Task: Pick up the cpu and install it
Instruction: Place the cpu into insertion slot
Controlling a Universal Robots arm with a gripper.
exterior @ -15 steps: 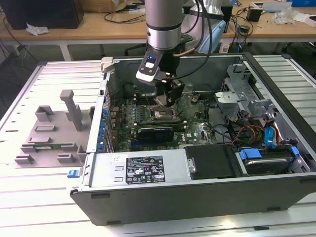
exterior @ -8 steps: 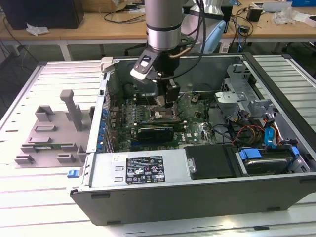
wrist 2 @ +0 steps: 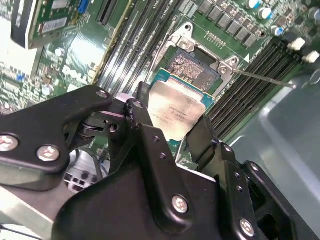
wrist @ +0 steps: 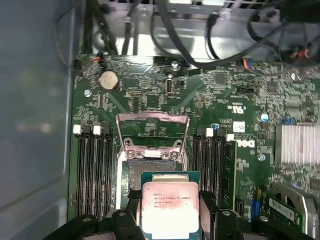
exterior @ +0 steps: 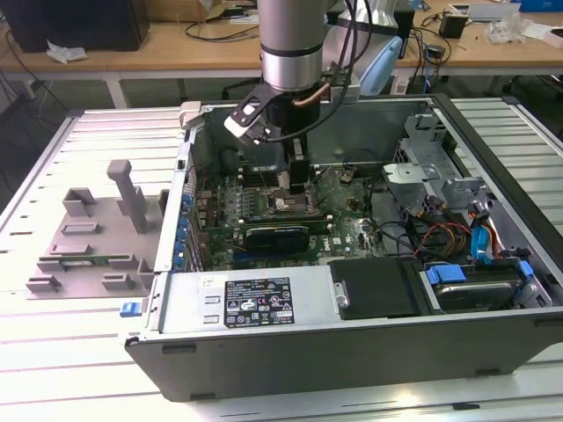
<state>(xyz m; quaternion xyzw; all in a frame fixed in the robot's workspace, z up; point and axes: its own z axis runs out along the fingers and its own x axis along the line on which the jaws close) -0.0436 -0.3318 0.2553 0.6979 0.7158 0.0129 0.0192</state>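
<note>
The cpu (wrist: 171, 209) is a flat square with a silver-grey metal lid and a thin green rim. We see the gripper (wrist: 171, 216) clamped on two of its edges, holding it over the open socket (wrist: 148, 172). The open computer case (exterior: 352, 343) contains the motherboard (wrist: 150, 90), a black expansion card (exterior: 277, 236) and, at the exterior view's right, a drive (exterior: 475, 294).

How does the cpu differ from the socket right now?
The cpu is clamped in the gripper, partly over the socket; the socket is fixed on the motherboard, its metal frame flipped open. The cpu shows a plain silver lid with a green rim; the socket shows a grainy field of contacts. Both are square.
</note>
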